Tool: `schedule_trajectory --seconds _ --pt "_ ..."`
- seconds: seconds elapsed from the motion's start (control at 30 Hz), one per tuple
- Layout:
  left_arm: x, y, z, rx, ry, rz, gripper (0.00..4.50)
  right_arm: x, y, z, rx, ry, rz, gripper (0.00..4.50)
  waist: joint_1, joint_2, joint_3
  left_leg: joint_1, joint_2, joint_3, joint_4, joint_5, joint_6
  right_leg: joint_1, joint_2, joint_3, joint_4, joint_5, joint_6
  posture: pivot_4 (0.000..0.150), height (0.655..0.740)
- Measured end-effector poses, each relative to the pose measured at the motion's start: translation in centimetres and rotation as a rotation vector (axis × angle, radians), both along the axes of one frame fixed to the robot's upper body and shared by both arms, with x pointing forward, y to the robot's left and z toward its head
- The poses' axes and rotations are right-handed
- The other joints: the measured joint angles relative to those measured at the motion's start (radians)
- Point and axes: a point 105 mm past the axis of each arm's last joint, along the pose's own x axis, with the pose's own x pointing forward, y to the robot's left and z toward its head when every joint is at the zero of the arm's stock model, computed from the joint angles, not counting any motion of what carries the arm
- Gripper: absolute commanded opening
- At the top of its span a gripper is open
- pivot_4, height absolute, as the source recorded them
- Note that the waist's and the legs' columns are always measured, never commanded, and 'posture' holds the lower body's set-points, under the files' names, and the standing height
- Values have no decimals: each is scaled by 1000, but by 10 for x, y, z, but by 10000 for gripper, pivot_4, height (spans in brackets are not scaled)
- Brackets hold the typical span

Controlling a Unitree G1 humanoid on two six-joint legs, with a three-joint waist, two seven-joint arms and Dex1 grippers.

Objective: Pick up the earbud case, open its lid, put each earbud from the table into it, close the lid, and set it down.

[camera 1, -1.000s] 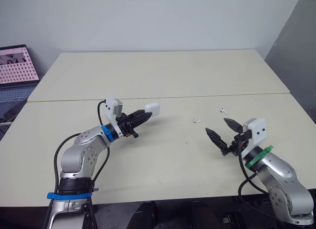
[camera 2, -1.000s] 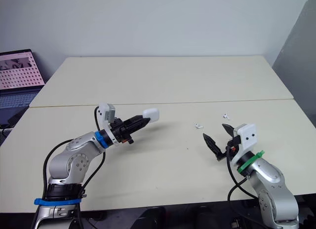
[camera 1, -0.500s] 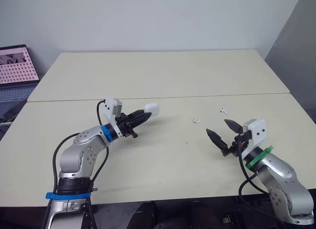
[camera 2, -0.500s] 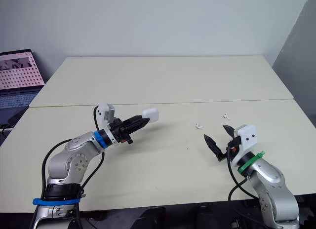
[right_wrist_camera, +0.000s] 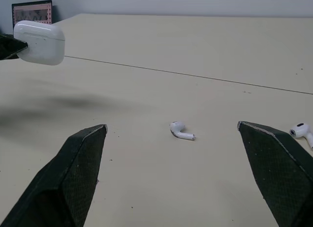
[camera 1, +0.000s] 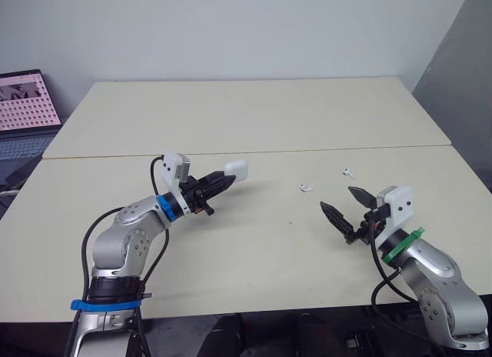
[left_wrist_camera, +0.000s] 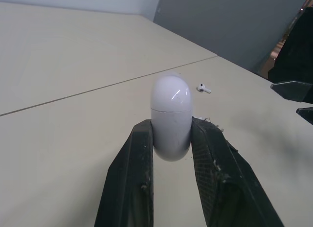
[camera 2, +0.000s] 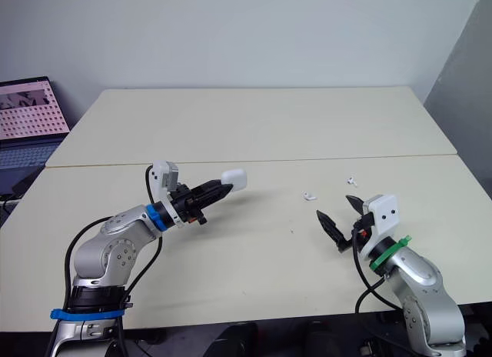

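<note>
1. Earbud case (left_wrist_camera: 170, 117): white, rounded, lid shut. It is clamped by its lower half in the jaws of the left gripper (camera 1: 224, 181) and held aloft over the table (camera 1: 254, 118), left of centre. Its long axis runs in line with the jaws, lid side up. The left wrist view gives the lid seam; the right wrist view gives its broad face.
2. Earbuds, 2, white: left earbud (right_wrist_camera: 181, 131) and right earbud (right_wrist_camera: 301, 130), lying apart on the table.
3. Right gripper (camera 1: 338, 198): jaws spread wide, empty, near the earbuds.
4. Laptop (camera 1: 27, 103): pink grid on screen, too small to read.
</note>
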Motion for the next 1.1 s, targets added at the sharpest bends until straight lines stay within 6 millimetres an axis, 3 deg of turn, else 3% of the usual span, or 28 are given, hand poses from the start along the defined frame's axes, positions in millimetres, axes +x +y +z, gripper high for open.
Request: schedule_trajectory --seconds 1.1 --pt "-2 -1 1 0 -3 -20 7415 1 1 2 0 0 10 44731 0 0 0 0 0 0 0 0 0 0 0 0 -1 -1 0 1500 7400"
